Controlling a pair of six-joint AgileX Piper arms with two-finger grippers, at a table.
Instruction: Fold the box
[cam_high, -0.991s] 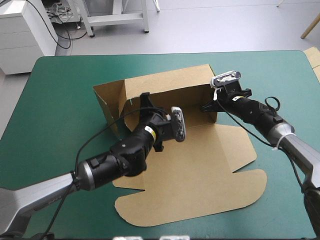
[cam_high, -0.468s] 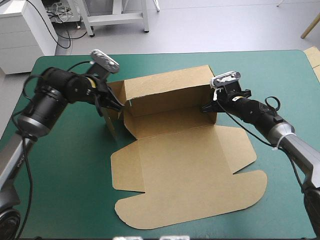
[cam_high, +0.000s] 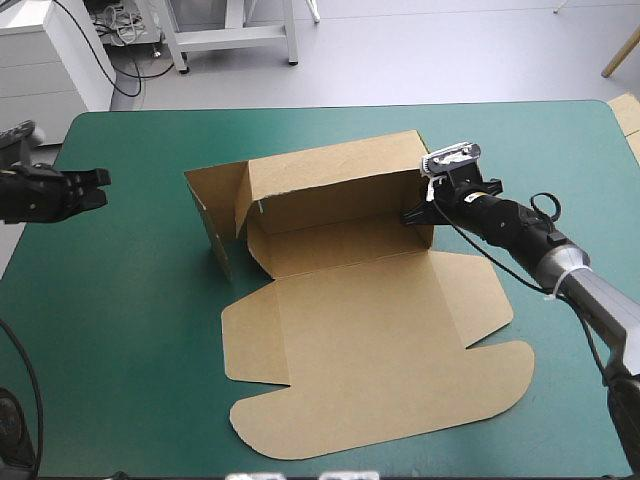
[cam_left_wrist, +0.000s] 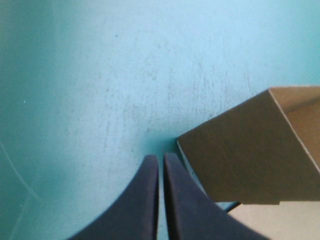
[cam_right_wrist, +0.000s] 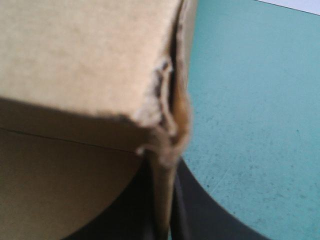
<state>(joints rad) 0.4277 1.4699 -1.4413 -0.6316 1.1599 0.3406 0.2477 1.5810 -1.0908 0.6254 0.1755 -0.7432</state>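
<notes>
The box (cam_high: 370, 320) lies at the middle of the table, a cut sheet of brown board only partly raised. Its long back wall (cam_high: 335, 175) stands upright on the far side. A side flap (cam_high: 215, 215) stands at the left end, swung outward at an angle. The short right end wall (cam_high: 425, 215) is upright too. These walls bound a shallow trough whose floor (cam_high: 340, 240) shows only bare board. The trough's long axis runs across the table from left to right, with its right end a little nearer the far edge. Its open side faces the near edge, where the lid panel lies flat on the teal-green cover (cam_high: 130, 330) and ends in rounded flaps. The right gripper (cam_high: 418, 213) is pinched on the right end wall. In the right wrist view the board's frayed edge (cam_right_wrist: 167, 135) stands between the black fingers (cam_right_wrist: 200, 210). The left gripper (cam_high: 98, 186) hangs over the cover near the table's left edge, well apart from the box. In its wrist view its fingers (cam_left_wrist: 142, 200) are all but together and hold nothing, with the box's left flap (cam_left_wrist: 250, 150) beside them.
</notes>
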